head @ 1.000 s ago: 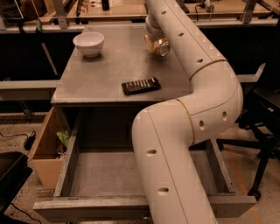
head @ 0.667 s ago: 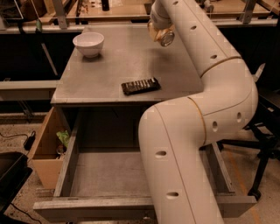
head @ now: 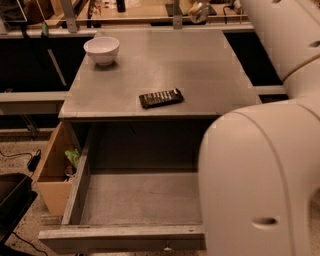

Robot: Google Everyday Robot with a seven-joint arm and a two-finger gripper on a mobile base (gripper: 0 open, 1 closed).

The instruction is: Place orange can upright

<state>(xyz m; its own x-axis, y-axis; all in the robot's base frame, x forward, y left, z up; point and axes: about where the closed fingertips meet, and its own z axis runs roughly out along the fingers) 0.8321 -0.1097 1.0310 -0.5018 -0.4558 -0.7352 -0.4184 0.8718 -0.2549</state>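
Can (head: 199, 12) is the farthest thing that matters here, so it comes last.

Nearest, the arm (head: 260, 190) fills the lower right of the frame and runs up the right edge. Left of it an open drawer (head: 120, 232) shows a bare grey floor. A cardboard box (head: 50, 172) stands just beside it at lower left, with something green inside.

Above the drawer lies the tabletop (head: 210, 65). A dark snack bar rests near its front edge, and a white bowl (head: 101, 50) stands at its far left corner.

At the top edge, right of centre, the gripper (head: 194, 8) hangs past the tabletop's far edge. I judge it to be closed on the can, since the can is clear of any surface. Only a shiny rounded bit of the can shows, and I cannot tell whether it is upright or tilted.

A second ago the gripper and can were low over the far right of the tabletop. They have since risen and moved toward the top of the frame. The arm has swung right, uncovering the drawer and more of the tabletop. Bowl and snack bar have not moved.

So the can is lifted, not placed. Bringing it down and standing it on its end is yet to come.

No writing can be read. The snack bar shows pale print that is not legible, and the can shows no legible markings.
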